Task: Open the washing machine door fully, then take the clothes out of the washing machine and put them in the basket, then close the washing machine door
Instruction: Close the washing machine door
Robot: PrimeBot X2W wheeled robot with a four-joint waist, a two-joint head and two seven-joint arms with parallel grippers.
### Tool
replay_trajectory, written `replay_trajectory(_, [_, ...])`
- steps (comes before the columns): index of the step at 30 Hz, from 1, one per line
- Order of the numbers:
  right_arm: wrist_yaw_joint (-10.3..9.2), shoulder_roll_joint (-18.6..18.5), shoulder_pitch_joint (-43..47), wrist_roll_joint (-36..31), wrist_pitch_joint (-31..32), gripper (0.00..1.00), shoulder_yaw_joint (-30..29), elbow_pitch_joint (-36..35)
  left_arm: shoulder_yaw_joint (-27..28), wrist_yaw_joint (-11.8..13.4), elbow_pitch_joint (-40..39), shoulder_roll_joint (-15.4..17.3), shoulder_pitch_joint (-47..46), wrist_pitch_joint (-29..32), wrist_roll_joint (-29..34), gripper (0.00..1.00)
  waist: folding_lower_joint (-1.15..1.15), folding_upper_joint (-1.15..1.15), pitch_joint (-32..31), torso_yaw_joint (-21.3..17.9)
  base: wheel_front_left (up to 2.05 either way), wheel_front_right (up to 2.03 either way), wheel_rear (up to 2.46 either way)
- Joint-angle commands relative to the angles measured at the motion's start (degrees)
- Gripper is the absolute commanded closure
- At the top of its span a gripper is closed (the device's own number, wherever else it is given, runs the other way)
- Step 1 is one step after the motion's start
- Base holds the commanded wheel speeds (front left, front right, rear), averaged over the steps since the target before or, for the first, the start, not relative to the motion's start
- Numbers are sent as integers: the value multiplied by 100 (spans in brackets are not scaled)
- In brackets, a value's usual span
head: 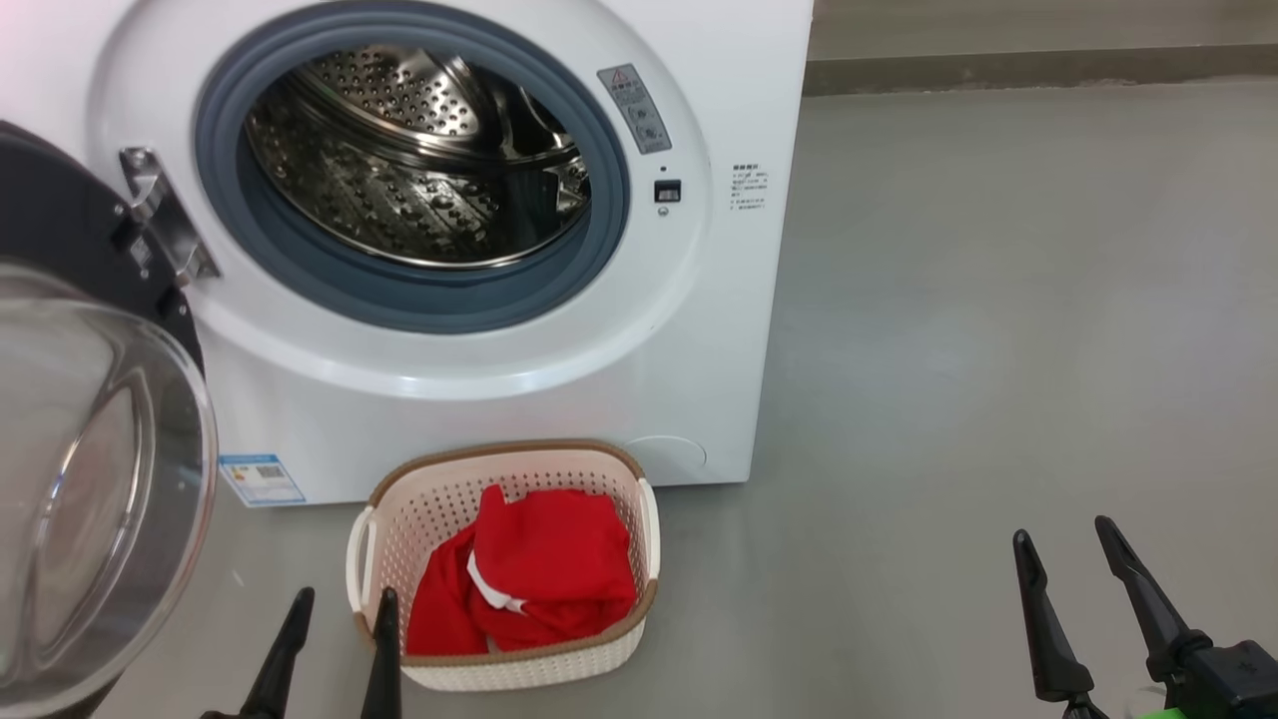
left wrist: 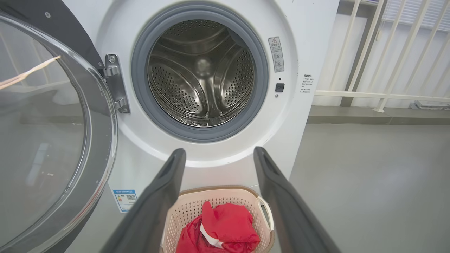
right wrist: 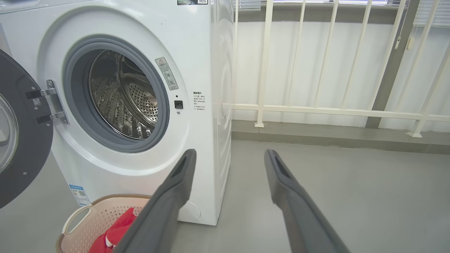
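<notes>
Washing machine door [head: 90,479] is swung wide at the left on its hinge, its glass bowl bulging just beside the left gripper [head: 345,594]. The steel drum [head: 419,170] of the washing machine [head: 699,330] is exposed inside the grey gasket. The basket [head: 429,509] is set on the floor [head: 998,350] just before the machine's base, with red clothes [head: 549,569] with white trim heaped inside. Broad grey floor is seen running right and far to a low kerb. Left gripper and right gripper [head: 1061,529] are both spread, nothing grasped.
</notes>
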Motion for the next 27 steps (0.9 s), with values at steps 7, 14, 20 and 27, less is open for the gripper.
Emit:
replay_trajectory(7, [35,-96,-73,28,-36,0,133,-154,132,81,-69,88,-142,-53,138,0,0,0,39,24,-65,65,0])
replay_trajectory(14, [35,-96,-79,39,-36,0,123,-160,174,277,-206,78,-176,-53,181,0,0,0,76,51,-2,2,0])
replay_trajectory(20, [35,-96,-81,23,-36,0,90,-183,186,365,-329,68,-181,-53,242,0,0,0,125,96,0,0,0])
replay_trajectory(27, [35,-96,-116,6,-36,0,88,-199,182,381,-383,61,-212,-53,239,0,0,0,169,228,0,0,0])
